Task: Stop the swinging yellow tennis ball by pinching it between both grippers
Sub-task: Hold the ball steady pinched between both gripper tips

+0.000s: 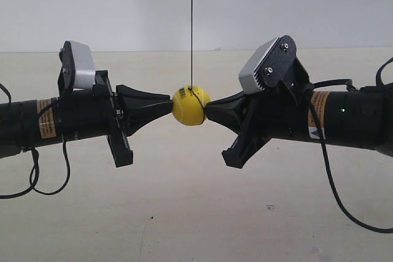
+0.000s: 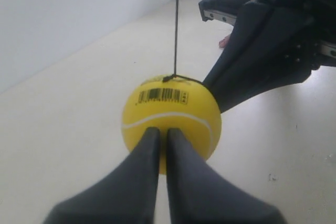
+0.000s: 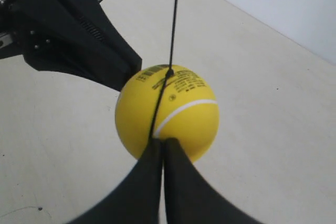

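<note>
Pressure is coming from both sides: we are pinching the yellow tennis ball (image 1: 188,106) between our left gripper (image 2: 163,132) and right gripper (image 3: 163,142), whose tips are touching its opposite faces. Each gripper's jaws are sitting closed, fingers together in a point. The ball is hanging on its black string (image 1: 191,29) above the pale surface (image 1: 184,213).

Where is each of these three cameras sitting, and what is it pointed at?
Exterior: off the arms, side-on, level with the tennis ball; both arms show.
Left wrist: on the left arm, looking along the left gripper at the ball; right gripper beyond.
Right wrist: mirrored, from the right arm.
All share the ball and string.
</note>
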Motion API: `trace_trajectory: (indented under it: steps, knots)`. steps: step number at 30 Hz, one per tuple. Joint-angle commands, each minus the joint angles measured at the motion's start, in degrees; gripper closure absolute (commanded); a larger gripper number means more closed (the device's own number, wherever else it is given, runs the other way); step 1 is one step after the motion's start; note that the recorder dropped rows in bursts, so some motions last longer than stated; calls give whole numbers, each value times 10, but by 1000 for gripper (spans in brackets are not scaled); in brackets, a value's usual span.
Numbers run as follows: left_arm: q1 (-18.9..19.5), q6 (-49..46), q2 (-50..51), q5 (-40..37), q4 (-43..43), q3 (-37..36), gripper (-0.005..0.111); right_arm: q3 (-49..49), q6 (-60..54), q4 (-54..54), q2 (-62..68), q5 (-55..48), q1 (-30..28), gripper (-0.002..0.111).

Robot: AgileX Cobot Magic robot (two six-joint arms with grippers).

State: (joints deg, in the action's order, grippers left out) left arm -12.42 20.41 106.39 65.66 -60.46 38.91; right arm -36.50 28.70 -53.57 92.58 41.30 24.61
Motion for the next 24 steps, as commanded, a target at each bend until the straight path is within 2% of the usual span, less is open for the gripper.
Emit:
trace_trajectory:
  steps: [1, 6, 11, 24]
  knots:
    - [-2, -5, 0, -6, 7, 2, 102, -2, -3, 3, 0, 3, 0, 108]
    - [-2, -5, 5, -4, 7, 2, 102, -2, -3, 2, 0, 4, 0, 108]
    - [-2, -12, 23, 33, 7, 2, 102, -2, -3, 2, 0, 4, 0, 108]
    - [-2, -12, 23, 33, 7, 2, 102, -2, -3, 2, 0, 4, 0, 108]
